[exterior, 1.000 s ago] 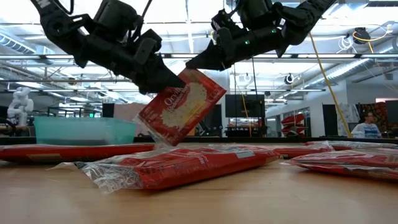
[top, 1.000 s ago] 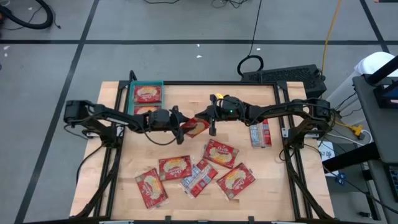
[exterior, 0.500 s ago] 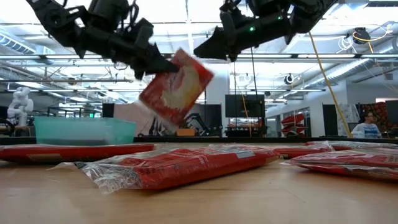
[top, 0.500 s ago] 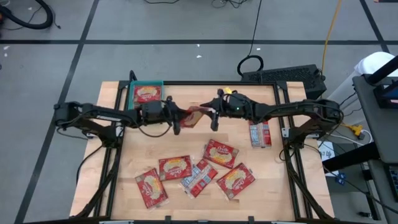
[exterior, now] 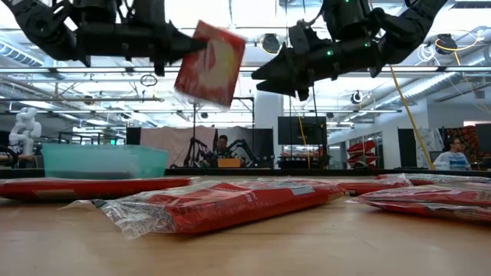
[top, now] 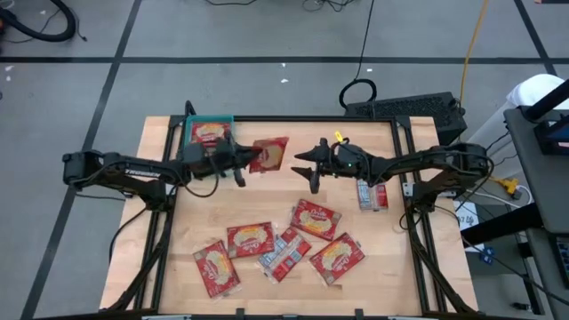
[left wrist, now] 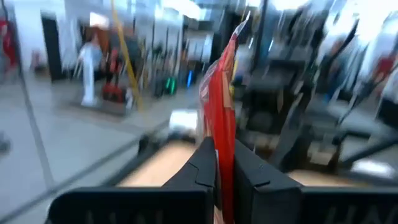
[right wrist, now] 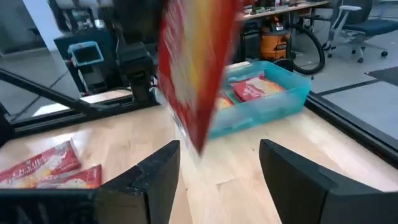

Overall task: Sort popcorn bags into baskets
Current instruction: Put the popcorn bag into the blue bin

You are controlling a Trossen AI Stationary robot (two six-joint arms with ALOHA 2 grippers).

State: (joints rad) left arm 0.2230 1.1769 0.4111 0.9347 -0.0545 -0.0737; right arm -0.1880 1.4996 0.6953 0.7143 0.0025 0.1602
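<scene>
My left gripper (top: 242, 162) is shut on one red popcorn bag (top: 269, 154), high above the table's middle and just right of the teal basket (top: 211, 133). The basket stands at the far left with red bags (top: 210, 132) lying inside. The held bag shows again in the low view (exterior: 211, 63) and edge-on in the left wrist view (left wrist: 222, 93). My right gripper (top: 307, 164) hovers open a little to the right of the bag, touching nothing. Its fingers (right wrist: 158, 177) stand apart below the bag (right wrist: 199, 68). Several more bags (top: 316, 218) lie flat on the near half of the table. My left gripper pinches the bag's left end (top: 256, 158) between its two fingers (left wrist: 205, 165). The fingers come level from the table's left. The bag sticks out past them toward the right, tilted and lifted well clear of the table (exterior: 211, 63).
Loose bags lie near the front edge (top: 249, 238) (top: 336, 258) (top: 216, 267), among them a silvery one (top: 283, 253). Another bag lies at the right (top: 372, 189). Bare wood (top: 267, 200) shows between the arms and the pile. People stand in the room beyond.
My right gripper has opened, let go of the bag and drawn back toward the table's right. My left gripper has shut on the bag. It has carried the bag up and toward the far left, nearer the basket.
</scene>
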